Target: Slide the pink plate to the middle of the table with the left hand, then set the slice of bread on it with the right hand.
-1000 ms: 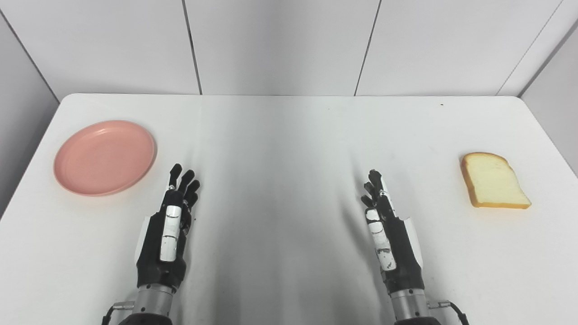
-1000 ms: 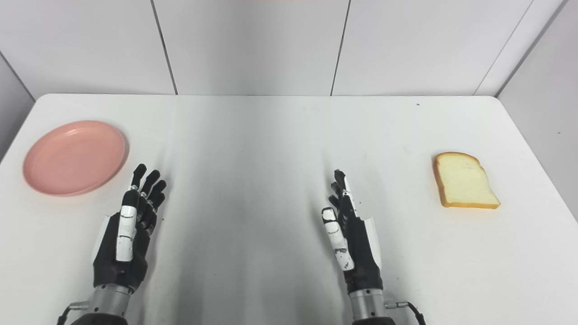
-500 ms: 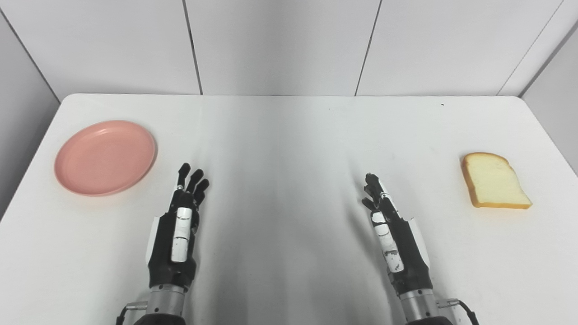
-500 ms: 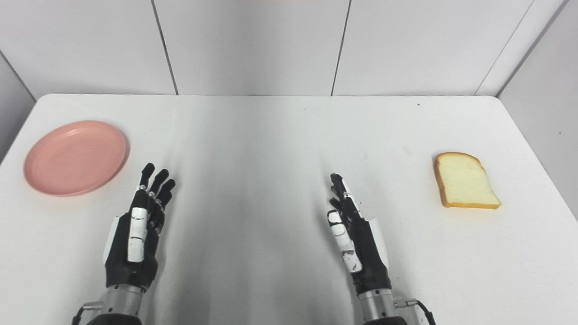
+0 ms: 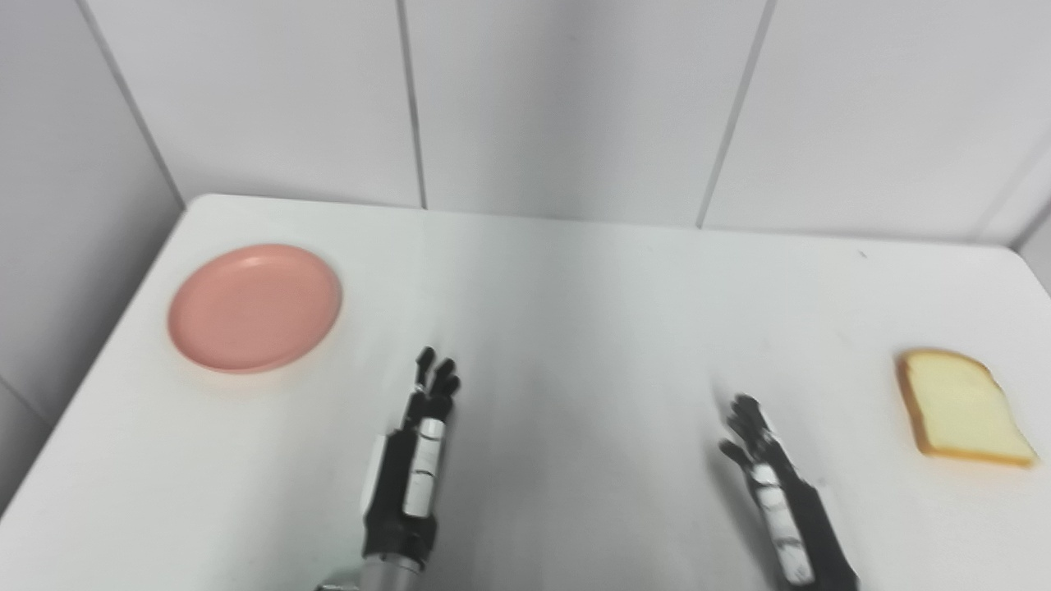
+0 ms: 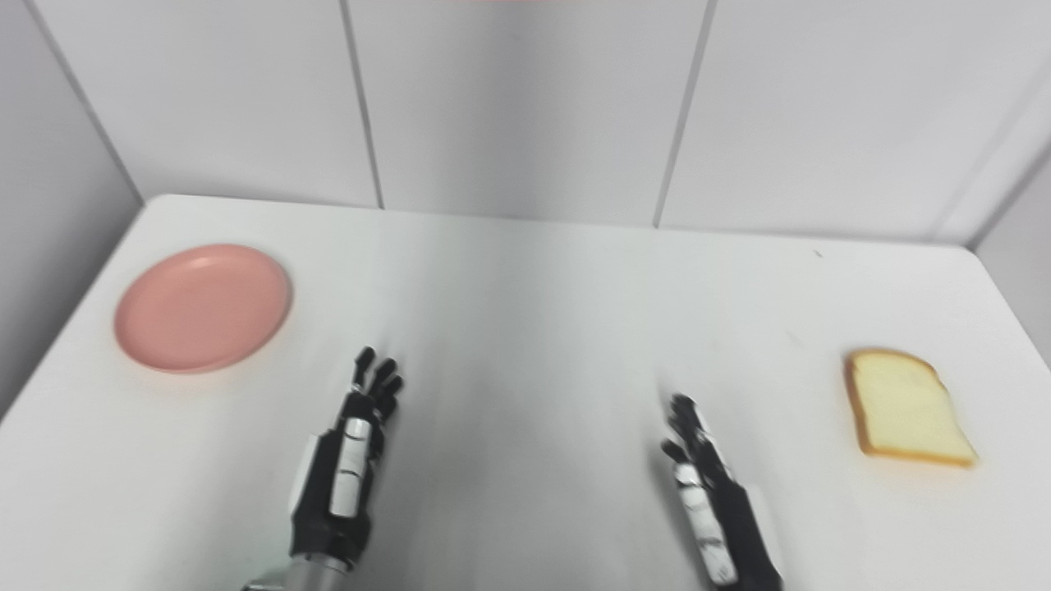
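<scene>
The pink plate [image 5: 254, 307] lies flat at the far left of the white table [image 5: 575, 295], with nothing on it. A slice of bread [image 5: 961, 408] lies flat near the right edge. My left hand [image 5: 415, 464] hovers open over the table's near middle, fingers pointing away, well to the right of and nearer than the plate. Low at the right, my right hand [image 5: 776, 501] is open too, fingers straight, some way left of the bread. Neither hand touches anything.
Grey panelled walls [image 5: 566, 107] stand behind the table and along its left side. The table's left edge [image 5: 107, 361] runs close to the plate, and the bread lies near the right edge.
The whole picture has shifted down and to the right and tilted, so the camera has moved. Plate and bread lie where they were. Both hands remain open and sit lower in the frame.
</scene>
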Controlling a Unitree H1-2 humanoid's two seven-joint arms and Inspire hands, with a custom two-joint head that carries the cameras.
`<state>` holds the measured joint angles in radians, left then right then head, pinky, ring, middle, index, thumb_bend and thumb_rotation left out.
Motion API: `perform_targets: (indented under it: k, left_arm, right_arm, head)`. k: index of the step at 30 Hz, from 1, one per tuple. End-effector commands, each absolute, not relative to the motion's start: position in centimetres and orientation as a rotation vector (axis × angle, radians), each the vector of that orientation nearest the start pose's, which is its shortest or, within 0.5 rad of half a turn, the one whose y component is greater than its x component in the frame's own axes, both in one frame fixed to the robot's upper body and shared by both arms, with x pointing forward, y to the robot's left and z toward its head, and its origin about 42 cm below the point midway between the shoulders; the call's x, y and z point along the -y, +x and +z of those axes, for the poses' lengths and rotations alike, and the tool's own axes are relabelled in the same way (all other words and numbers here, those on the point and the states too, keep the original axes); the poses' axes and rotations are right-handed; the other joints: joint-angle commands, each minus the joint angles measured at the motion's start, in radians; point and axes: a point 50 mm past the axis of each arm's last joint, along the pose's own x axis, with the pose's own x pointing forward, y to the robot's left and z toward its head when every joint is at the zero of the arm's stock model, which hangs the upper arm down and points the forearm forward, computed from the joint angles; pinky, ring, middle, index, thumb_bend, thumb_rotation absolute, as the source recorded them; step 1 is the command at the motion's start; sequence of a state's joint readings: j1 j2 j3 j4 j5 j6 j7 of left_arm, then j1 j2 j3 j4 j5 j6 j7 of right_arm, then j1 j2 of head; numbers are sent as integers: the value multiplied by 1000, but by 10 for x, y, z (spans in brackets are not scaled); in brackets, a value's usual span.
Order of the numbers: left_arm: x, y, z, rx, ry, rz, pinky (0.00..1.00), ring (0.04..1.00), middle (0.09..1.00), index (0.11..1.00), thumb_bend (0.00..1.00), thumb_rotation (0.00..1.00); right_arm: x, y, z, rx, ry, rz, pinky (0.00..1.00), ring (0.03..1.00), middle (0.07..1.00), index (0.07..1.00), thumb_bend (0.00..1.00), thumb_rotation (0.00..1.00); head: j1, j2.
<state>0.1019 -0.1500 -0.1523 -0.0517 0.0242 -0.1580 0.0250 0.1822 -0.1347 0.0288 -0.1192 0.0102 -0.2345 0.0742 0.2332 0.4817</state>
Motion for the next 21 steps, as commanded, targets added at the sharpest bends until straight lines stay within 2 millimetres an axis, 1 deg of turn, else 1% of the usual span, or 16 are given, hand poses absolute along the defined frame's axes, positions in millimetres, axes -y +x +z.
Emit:
perform_targets:
  k: [1,2,3,6,7,8,10,12,15,16,19,20,21]
  left_arm:
    - [-120,255,111,190,-149,-91,1000,970,980,997,598,918]
    - [-120,255,108,192,-147,-90,995,969,980,996,587,913]
    - [-120,255,107,194,-145,-89,987,965,978,994,584,909]
    - [-120,255,102,200,-140,-85,982,960,976,992,580,903]
    - [-120,255,100,203,-137,-85,979,959,975,991,575,906]
    - [-121,255,98,204,-133,-83,978,958,975,991,573,907]
    - [-123,255,95,208,-125,-83,972,956,973,989,570,915]
    - [-125,255,94,211,-120,-85,971,957,975,991,559,931]
    - [-128,256,93,232,-116,-87,960,954,975,989,557,925]
    - [-129,256,94,245,-109,-88,954,950,973,986,572,921]
    - [-133,259,98,283,-88,-85,946,936,959,964,685,905]
    - [-136,262,105,303,-95,-75,940,927,945,942,726,887]
    - [-138,265,110,316,-101,-68,937,924,941,936,734,881]
  right_arm:
    - [255,223,99,190,-132,80,950,957,957,949,740,1000]
    - [256,223,98,187,-129,80,953,960,958,951,746,1000]
    - [256,223,97,185,-126,81,956,961,959,951,748,1000]
    - [255,224,93,180,-126,82,953,958,956,947,749,1000]
    - [255,224,92,179,-127,82,952,957,955,946,749,1000]
    - [254,225,91,178,-128,83,952,957,955,946,750,1000]
    - [251,225,89,175,-128,86,943,954,954,948,750,1000]
    - [249,225,88,172,-131,86,927,947,949,946,756,1000]
    - [245,226,87,173,-135,87,908,937,940,939,770,1000]
    - [244,227,87,175,-136,88,900,933,937,936,776,1000]
    - [241,228,87,177,-139,93,890,929,933,934,789,1000]
    - [239,228,86,176,-140,95,887,928,933,933,794,1000]
    - [239,228,86,175,-140,96,886,927,933,933,796,1000]
  head:
    - [3,-12]
    - [4,-25]
    - [4,-25]
    - [0,-48]
    - [0,-48]
    - [-10,-60]
    - [-21,-69]
    - [-28,-74]
    - [-36,-76]
    - [-42,-79]
    - [-50,-80]
    - [-61,-81]
    - [-61,-81]
